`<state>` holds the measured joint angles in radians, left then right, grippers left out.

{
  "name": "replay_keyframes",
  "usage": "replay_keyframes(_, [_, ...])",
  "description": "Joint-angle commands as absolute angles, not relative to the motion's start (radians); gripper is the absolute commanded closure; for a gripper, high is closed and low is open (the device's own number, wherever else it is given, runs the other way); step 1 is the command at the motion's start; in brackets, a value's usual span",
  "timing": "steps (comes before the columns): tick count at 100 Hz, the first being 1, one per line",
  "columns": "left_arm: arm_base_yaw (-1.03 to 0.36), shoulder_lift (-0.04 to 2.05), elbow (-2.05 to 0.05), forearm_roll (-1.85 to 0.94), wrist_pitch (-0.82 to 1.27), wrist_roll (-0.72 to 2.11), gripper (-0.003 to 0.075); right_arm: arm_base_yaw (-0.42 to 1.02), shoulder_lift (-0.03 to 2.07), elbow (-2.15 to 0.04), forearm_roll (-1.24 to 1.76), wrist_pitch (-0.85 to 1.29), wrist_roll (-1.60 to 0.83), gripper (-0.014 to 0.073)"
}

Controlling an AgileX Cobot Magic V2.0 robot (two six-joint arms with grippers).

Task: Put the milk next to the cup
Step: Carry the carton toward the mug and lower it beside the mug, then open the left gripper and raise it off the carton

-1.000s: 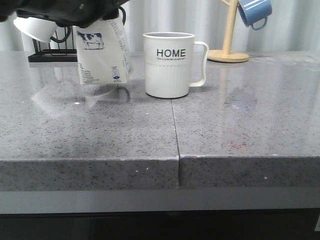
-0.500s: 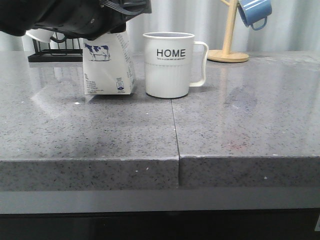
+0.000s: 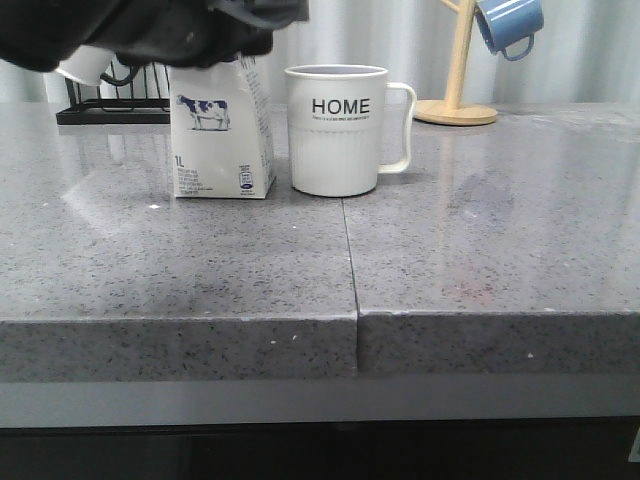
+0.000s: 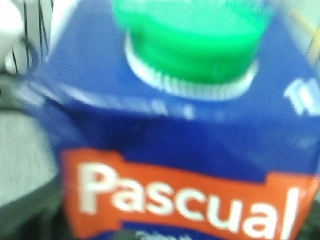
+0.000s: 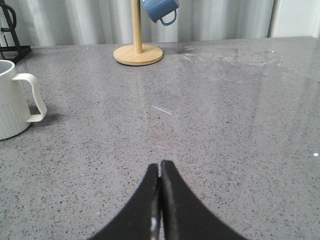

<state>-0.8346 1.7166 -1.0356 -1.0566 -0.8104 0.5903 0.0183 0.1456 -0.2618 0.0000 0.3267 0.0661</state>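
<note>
The milk (image 3: 221, 140) has settled upright just beside the cup (image 3: 338, 130), rack (image 3: 110, 108) behind.

A kitchen-like setting, probably a staged one. The tabletop (image 3: 480, 250) is grey speckled stone in two slabs meeting at a seam, like a kitchen counter. On it stand a milk carton (image 3: 222, 135) with a cow picture and a white mug (image 3: 340, 130) lettered "HOME". Behind them a wooden mug tree (image 3: 458, 70) holds a blue mug (image 3: 510, 25), and a black wire rack (image 3: 110, 100) carries another white mug (image 3: 85, 65). Pale pleated curtains (image 5: 225, 20) close off the back.
</note>
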Motion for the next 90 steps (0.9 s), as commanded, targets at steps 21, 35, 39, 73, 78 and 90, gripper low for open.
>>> replay_keyframes(21, [-0.876, 1.599, -0.995, -1.003, -0.888, 0.594, 0.0057, 0.014, 0.155, -0.288, -0.011, 0.238, 0.064, 0.0662])
replay_keyframes(35, [-0.910, 1.548, -0.932, -1.009, -0.885, 0.594, 0.0057, 0.014, 0.155, -0.288, -0.011, 0.238, 0.064, 0.0662])
replay_keyframes(39, [-0.917, 1.534, -0.913, -1.009, -0.884, 0.594, 0.0057, 0.014, 0.155, -0.288, -0.011, 0.238, 0.064, 0.0662])
replay_keyframes(73, [-0.931, 1.349, -0.743, -0.983, -0.880, 0.621, 0.0059, 0.014, 0.155, -0.288, -0.011, 0.238, 0.064, 0.0662])
replay_keyframes(78, [-0.914, 1.309, -0.719, -0.964, -0.880, 0.621, 0.0059, 0.014, 0.155, -0.288, -0.011, 0.238, 0.064, 0.0662])
replay_keyframes(90, [-0.850, 1.204, -0.676, -0.939, -0.851, 0.655, 0.0059, 0.014, 0.155, -0.288, -0.011, 0.238, 0.064, 0.0662])
